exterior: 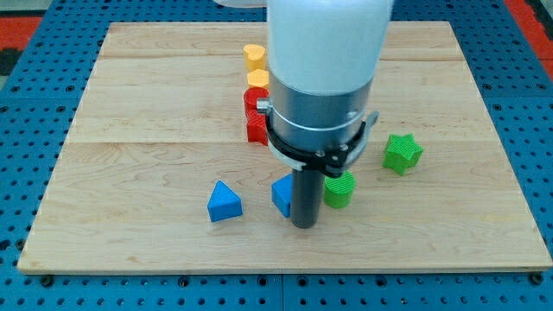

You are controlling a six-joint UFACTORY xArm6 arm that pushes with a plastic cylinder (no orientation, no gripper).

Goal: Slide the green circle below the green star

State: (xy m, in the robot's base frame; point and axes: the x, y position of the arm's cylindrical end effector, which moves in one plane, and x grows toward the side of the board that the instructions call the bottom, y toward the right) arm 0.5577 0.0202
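Two blue blocks (pixel 225 202) (pixel 281 195) sit left of my tip (pixel 303 225), green circle (pixel 340 189) touching; no pincer shows.

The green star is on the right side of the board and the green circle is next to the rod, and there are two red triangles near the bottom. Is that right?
Not quite. The camera view shows just one triangle, and it is blue, not red. The green star is at the view's right, and the green circle sits beside my tip.

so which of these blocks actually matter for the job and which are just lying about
For the job:
- green circle, at the right of my tip
- green star, up and right of the circle

Lying about:
- two blue blocks, one apart at the left, one against the rod
- two yellow blocks
- red blocks
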